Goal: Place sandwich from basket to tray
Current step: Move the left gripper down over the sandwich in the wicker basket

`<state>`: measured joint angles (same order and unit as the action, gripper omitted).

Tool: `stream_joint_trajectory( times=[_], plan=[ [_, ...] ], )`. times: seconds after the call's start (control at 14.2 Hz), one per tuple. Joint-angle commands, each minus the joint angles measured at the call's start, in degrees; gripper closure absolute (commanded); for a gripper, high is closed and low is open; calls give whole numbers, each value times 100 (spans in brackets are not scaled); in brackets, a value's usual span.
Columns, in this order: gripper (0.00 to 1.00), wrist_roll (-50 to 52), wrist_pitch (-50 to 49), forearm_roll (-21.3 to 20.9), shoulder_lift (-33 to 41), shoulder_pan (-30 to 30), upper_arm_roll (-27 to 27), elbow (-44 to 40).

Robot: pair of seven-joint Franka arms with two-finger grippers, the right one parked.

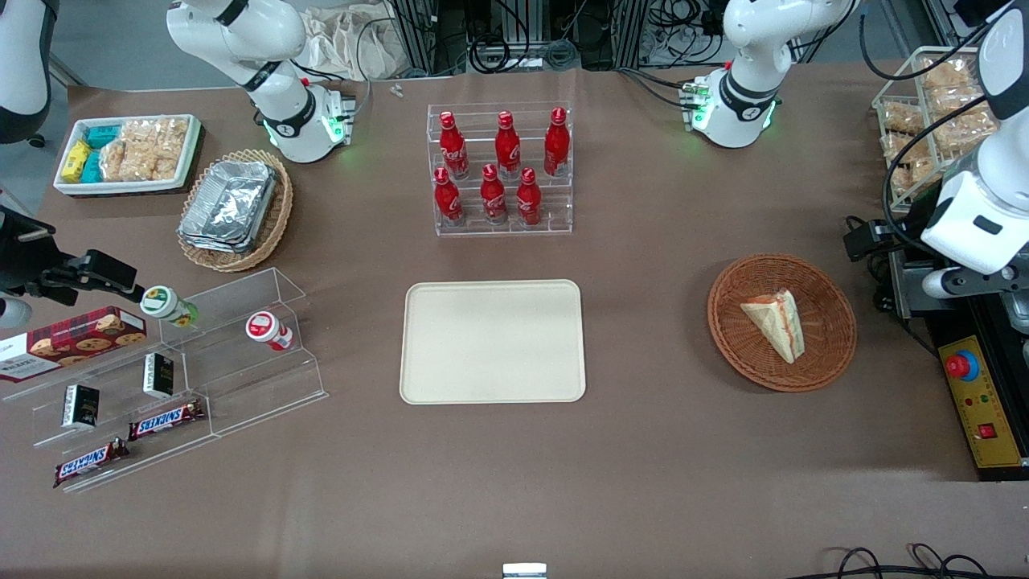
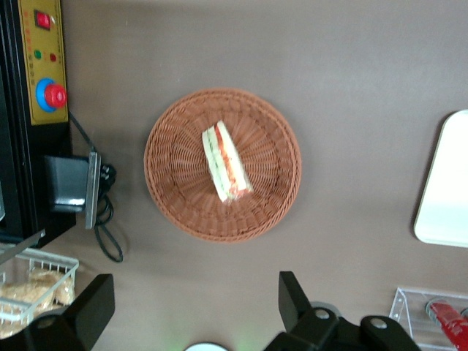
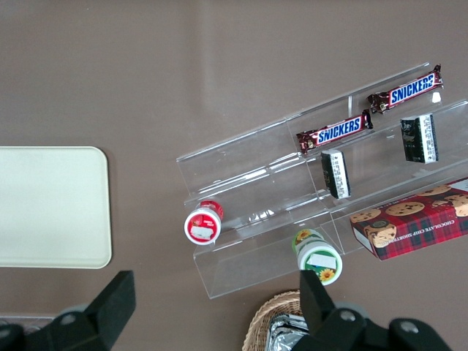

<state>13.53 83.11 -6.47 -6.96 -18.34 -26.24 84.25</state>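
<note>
The sandwich, a pale wedge with red and green filling on its edge, lies in the round reddish-brown wicker basket. The cream tray lies flat beside the basket, toward the parked arm's end, with nothing on it. My left gripper hangs high over the brown table, off the basket's rim, open wide with nothing between its black fingers. In the front view the left arm's wrist sits above the table edge, beside the basket at the working arm's end.
A black and yellow control box with a red button and a wire rack of snack packets stand close to the basket. A clear rack of red bottles stands farther from the camera than the tray. Acrylic shelves sit toward the parked arm's end.
</note>
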Motion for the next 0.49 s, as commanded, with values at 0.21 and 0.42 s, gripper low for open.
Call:
stream_joint_trajectory(
  times=[0.21, 0.42],
  plan=[
    [1, 264, -269, 23, -33, -21, 4, -94],
    [1, 938, 420, 75, 2, -65, 22, 799]
  ],
)
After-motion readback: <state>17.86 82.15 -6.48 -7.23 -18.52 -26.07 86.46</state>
